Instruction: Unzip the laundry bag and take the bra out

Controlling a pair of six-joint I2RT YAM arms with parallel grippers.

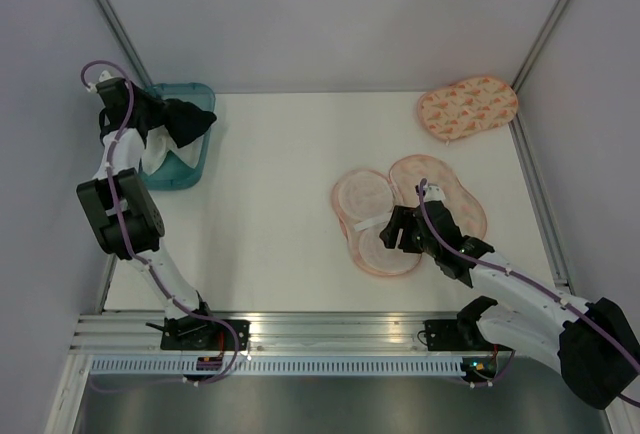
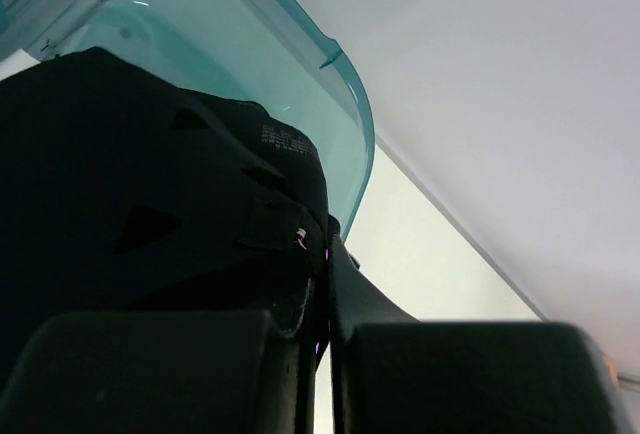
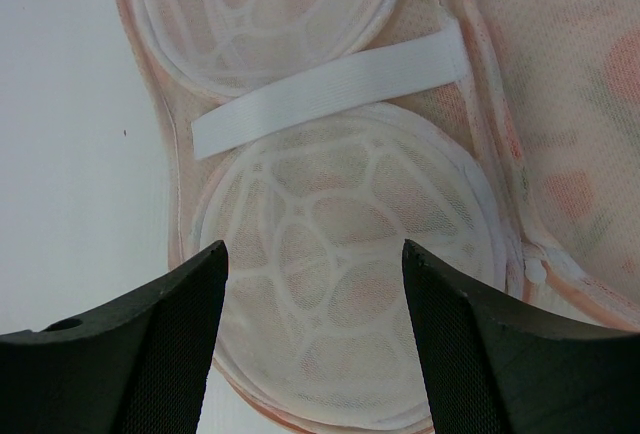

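Two arms, one job nearly done by my reckoning: my left gripper [image 1: 158, 119], clamped shut on the black bra [image 1: 188, 120], hangs over the teal bin [image 1: 203, 162], the garment trailing rightward from its fingers across the far rim. My right gripper [image 1: 400, 229], wide open and empty, hovers directly above the unzipped laundry bag [image 1: 440, 184], with open table [image 1: 270, 184] to its left.
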